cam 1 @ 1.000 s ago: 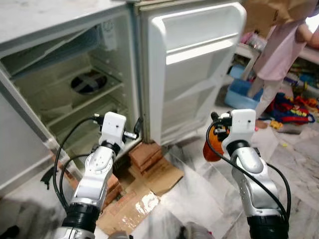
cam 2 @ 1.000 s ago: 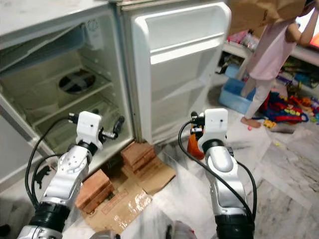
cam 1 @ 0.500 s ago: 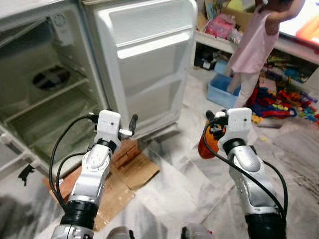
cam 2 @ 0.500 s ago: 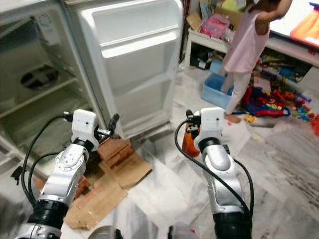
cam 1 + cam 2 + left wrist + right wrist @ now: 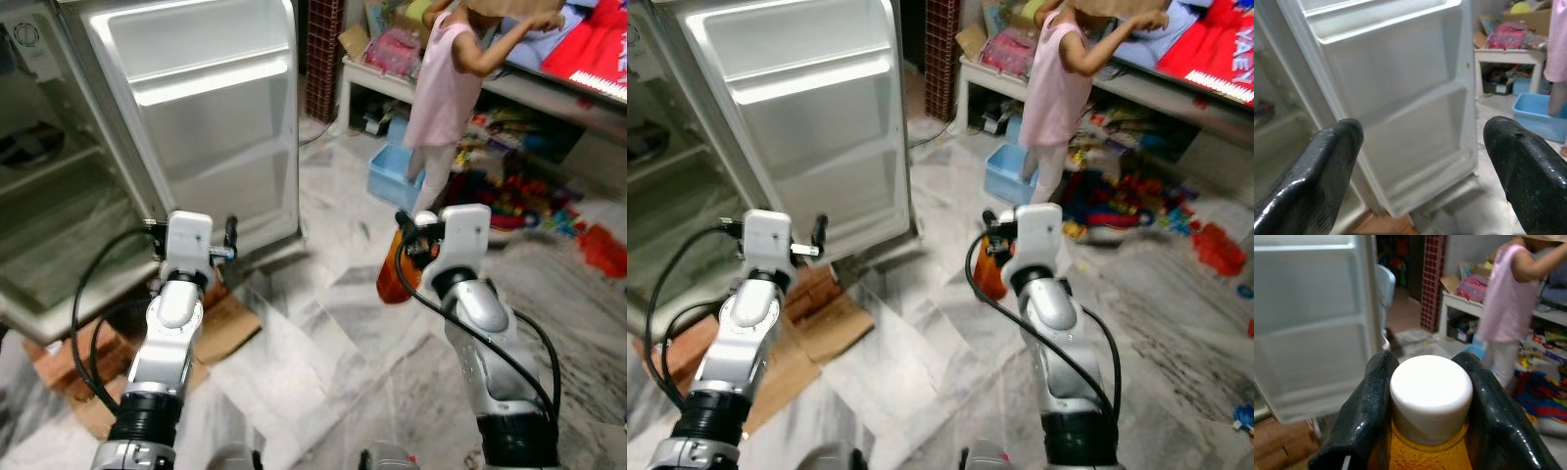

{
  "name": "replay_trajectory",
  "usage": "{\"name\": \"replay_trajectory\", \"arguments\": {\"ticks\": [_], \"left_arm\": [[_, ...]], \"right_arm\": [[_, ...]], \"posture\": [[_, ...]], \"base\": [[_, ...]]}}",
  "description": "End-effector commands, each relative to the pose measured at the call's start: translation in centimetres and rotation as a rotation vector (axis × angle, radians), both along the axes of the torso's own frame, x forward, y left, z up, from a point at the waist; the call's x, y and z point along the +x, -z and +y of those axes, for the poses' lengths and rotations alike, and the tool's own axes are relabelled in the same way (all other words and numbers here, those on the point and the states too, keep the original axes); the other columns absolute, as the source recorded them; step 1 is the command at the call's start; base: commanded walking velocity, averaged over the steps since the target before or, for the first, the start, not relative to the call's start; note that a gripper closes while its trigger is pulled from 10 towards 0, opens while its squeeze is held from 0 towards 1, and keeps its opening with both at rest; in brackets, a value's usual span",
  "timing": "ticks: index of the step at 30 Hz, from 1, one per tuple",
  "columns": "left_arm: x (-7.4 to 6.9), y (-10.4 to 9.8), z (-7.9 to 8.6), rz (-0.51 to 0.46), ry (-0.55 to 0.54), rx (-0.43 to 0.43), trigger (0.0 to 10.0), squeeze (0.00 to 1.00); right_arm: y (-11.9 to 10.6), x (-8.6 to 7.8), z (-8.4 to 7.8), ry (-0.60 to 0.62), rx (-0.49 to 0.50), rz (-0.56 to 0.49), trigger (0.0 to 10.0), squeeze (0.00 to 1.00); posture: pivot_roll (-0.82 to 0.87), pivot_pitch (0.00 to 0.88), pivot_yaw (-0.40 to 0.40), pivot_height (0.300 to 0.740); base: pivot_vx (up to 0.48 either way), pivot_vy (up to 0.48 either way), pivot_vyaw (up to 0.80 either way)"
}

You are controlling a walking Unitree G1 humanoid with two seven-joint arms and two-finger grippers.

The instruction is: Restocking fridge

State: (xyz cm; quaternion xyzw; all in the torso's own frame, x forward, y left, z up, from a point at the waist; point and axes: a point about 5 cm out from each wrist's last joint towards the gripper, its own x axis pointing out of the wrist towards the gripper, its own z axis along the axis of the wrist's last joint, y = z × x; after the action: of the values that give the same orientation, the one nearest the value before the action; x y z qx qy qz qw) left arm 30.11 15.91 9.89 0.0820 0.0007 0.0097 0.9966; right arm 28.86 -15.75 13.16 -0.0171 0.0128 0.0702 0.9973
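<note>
The right end effector [image 5: 1425, 401] is clamped on the neck of an orange bottle [image 5: 392, 279] just under its white cap [image 5: 1431, 394] — the bottle hangs upright, long axis vertical and cap uppermost, held above the marble floor [image 5: 323, 343] well to the right of the open fridge door [image 5: 211, 108]. The left end effector [image 5: 1425, 147] stands with its fingers wide apart and holding nothing, aimed at the door's inner shelves. A person in a pink top [image 5: 436, 73] stands beyond the bottle beside a blue bin [image 5: 392, 176].
</note>
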Motion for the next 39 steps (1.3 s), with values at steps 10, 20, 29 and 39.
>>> {"name": "replay_trajectory", "arguments": {"ticks": [10,20,29,39], "left_arm": [[-0.4,-0.3,1.0,-0.009,-0.027,-0.007,10.0,0.00],[-0.3,-0.4,0.9,-0.020,-0.056,0.021,10.0,0.00],[-0.2,-0.4,0.9,-0.015,-0.075,-0.005,10.0,0.00],[-0.2,-1.0,0.8,-0.035,-0.075,-0.043,10.0,0.00]], "right_arm": [[-1.5,0.2,0.4,-0.025,0.016,-0.085,10.0,0.00],[-2.1,0.3,0.7,-0.060,0.038,-0.122,10.0,0.00],[-2.3,0.3,1.2,-0.099,0.000,-0.143,10.0,0.00],[-2.1,0.7,1.1,-0.098,0.004,-0.135,10.0,0.00]], "posture": [[-0.02,0.019,0.020,0.740],[-0.03,0.013,0.025,0.740],[-0.03,0.014,0.022,0.740],[0.02,0.011,-0.016,0.740]], "base": [[0.288,0.000,0.60],[0.471,0.000,0.00],[0.475,0.000,0.44],[0.472,0.000,0.52]]}}
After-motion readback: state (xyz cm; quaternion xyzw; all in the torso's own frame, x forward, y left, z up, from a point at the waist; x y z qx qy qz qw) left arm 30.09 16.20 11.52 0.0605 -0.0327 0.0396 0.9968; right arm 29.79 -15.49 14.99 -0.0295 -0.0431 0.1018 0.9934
